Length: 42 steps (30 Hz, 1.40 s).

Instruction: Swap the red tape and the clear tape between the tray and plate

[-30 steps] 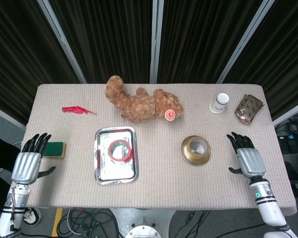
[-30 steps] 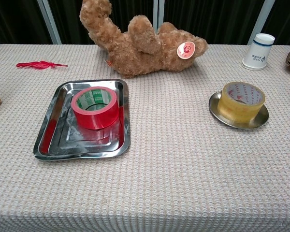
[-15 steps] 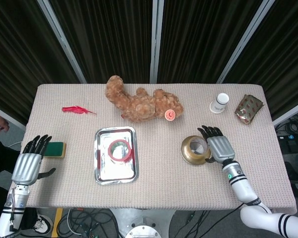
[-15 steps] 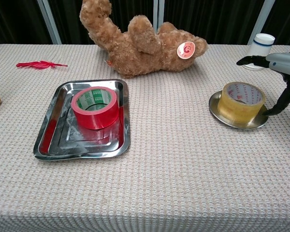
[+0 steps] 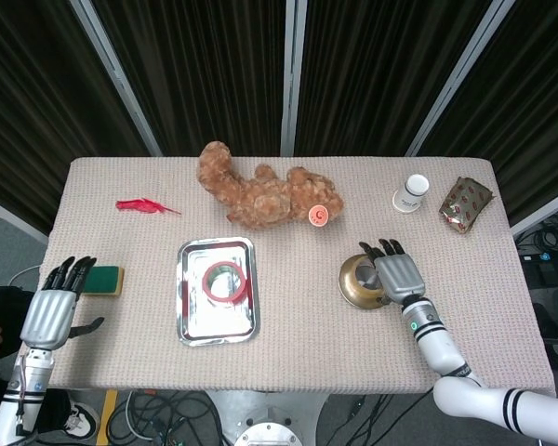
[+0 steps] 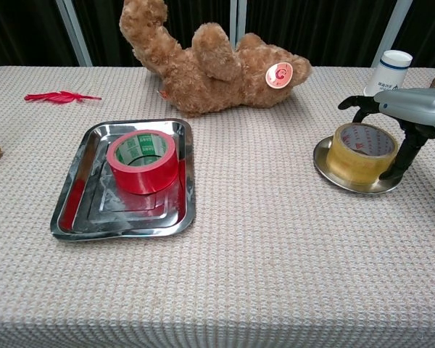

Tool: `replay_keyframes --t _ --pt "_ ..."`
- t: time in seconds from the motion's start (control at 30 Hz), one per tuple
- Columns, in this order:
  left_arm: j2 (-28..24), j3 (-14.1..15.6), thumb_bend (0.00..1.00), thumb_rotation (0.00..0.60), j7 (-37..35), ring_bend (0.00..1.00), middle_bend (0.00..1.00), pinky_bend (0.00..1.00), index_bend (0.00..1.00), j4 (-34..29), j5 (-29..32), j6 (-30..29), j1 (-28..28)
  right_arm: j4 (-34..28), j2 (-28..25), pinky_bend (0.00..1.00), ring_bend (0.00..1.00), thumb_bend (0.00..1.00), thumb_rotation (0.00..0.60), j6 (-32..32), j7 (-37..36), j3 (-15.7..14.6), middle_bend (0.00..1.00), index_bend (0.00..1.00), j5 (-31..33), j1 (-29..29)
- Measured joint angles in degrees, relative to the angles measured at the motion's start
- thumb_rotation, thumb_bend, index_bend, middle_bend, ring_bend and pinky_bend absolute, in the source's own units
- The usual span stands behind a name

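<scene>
Chest view: the right hand (image 6: 402,116) arches spread fingers over the glossy clear tape (image 6: 361,150) on its round metal plate (image 6: 326,168), thumb seemingly at the roll's side. The red tape (image 6: 143,161) sits in the rectangular steel tray (image 6: 72,217). The left hand (image 5: 51,307) rests open, fingers fanned, on woven cloth.

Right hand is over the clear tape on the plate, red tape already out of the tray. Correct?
Not quite. The red tape is not out: the chest view shows it sitting in the tray. The rest holds: the right hand is over the clear tape, which sits on the plate.
</scene>
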State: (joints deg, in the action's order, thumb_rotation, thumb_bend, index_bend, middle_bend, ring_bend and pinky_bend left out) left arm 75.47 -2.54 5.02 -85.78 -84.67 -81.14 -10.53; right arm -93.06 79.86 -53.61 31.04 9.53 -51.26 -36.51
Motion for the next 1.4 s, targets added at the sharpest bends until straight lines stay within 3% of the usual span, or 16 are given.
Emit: replay_keyframes --t 0.2,0.43,0.67,1.03,1.4 --pt "-0.15 -0.1 0.1 0.6 0.07 0.0 0.08 0.13 0.05 -0.31 -0.12 -0.14 -0.02 0.02 0.26 0.0 0.01 0.07 0.6 -1.78 -0.55 -0.42 0.34 0.34 -0.74 -0.21" --pt "-0.25 -0.08 0.1 0.6 0.18 0.0 0.08 0.13 0.05 -0.52 -0.01 0.1 -0.06 0.39 0.1 0.0 0.09 0.13 0.6 -3.23 -2.86 -0.95 0.46 0.47 -2.73 0.3" --pt "-0.24 -0.26 0.1 0.6 0.21 0.0 0.08 0.13 0.05 -0.56 -0.07 -0.16 -0.05 -1.66 -1.31 0.0 0.11 0.15 0.6 -4.43 -6.23 -0.7 0.48 0.5 -5.85 0.95" --pt "-0.12 -0.54 0.1 0.6 0.68 0.0 0.08 0.13 0.05 -0.51 0.57 -0.59 0.27 -14.92 -4.47 0.0 0.11 0.15 0.6 -5.62 -6.07 -2.51 0.49 0.51 -18.54 0.11" --pt "0.07 -0.53 0.1 0.6 0.11 0.0 0.08 0.13 0.05 0.71 1.5 -1.09 1.21 -12.24 3.9 0.0 0.11 0.13 0.6 -1.28 -0.9 -4.58 0.48 0.51 -17.03 -3.75"
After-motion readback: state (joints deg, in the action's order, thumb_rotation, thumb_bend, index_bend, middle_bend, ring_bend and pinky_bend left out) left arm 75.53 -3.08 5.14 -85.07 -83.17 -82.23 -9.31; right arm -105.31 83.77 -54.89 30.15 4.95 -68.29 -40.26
